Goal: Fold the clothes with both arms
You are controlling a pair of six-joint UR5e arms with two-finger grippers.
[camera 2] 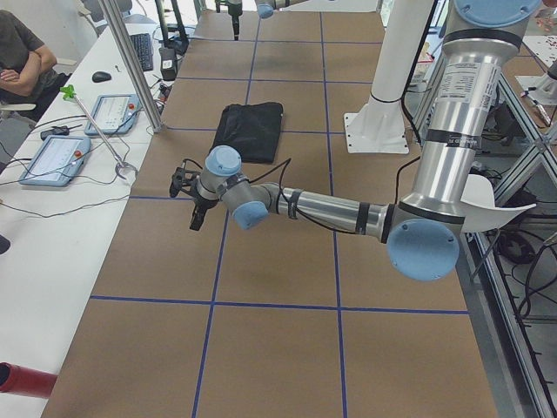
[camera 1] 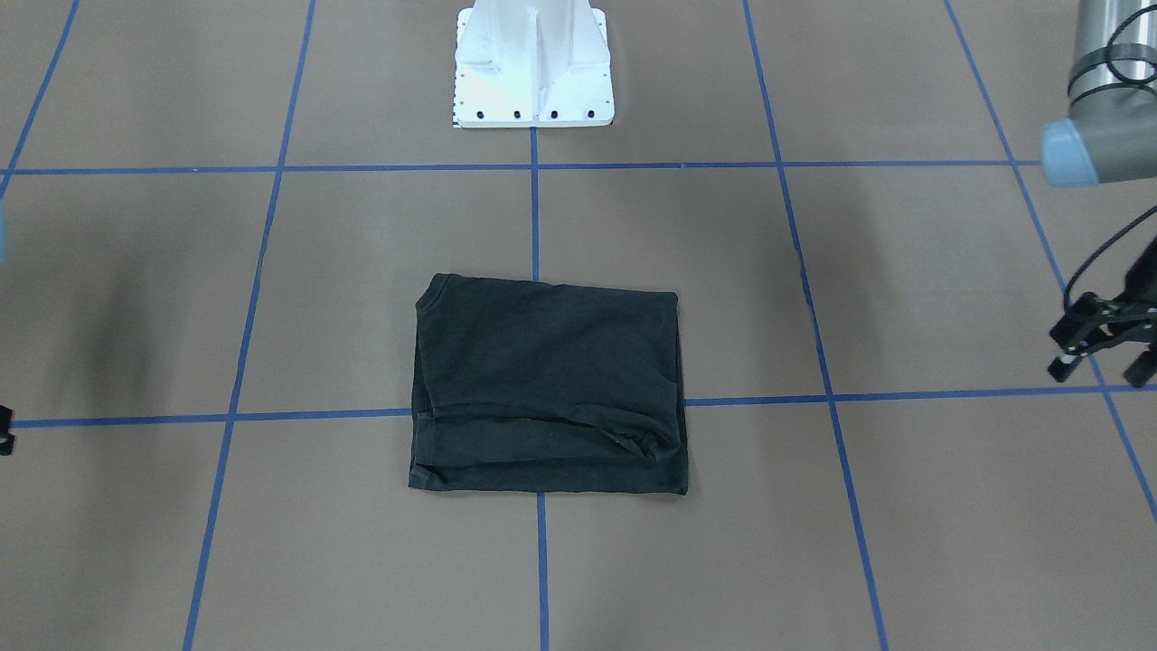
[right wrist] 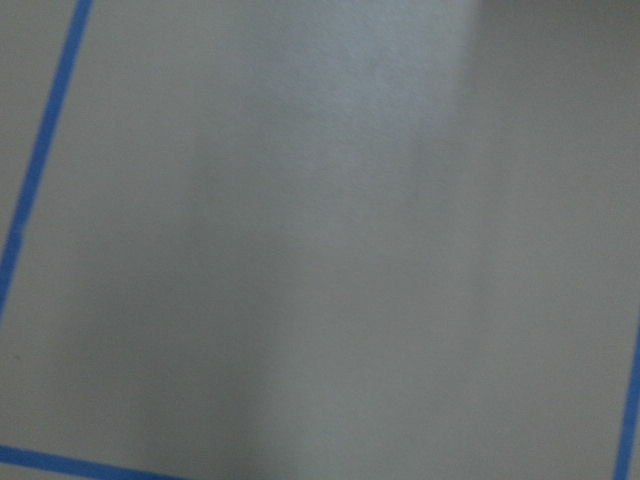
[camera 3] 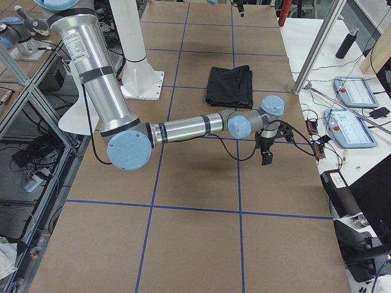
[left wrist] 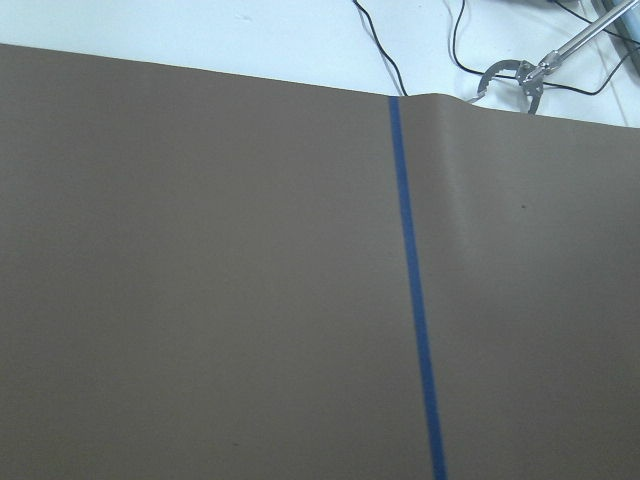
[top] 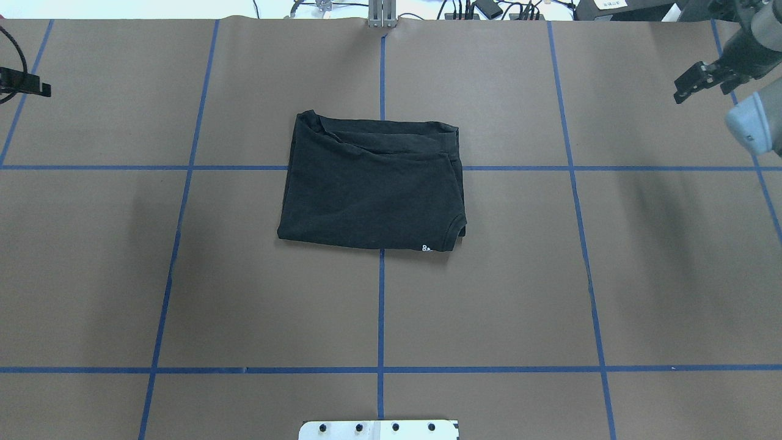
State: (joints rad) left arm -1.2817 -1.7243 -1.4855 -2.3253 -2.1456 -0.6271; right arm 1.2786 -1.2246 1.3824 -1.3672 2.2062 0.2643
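The T-shirt (top: 372, 189) is folded into a compact rectangle and laid flat near the centre of the table (top: 183, 275), plain black surface up. It is placed over a crossing of the blue tape lines (top: 380, 305), in front of the white pedestal base (camera 1: 533, 72). Neither gripper is in contact with it — both are held well apart, at opposite sides. The left gripper (camera 1: 1100, 362) is seen with jaws spread, nothing between them. For the right gripper (top: 693, 82), the jaws are open too.
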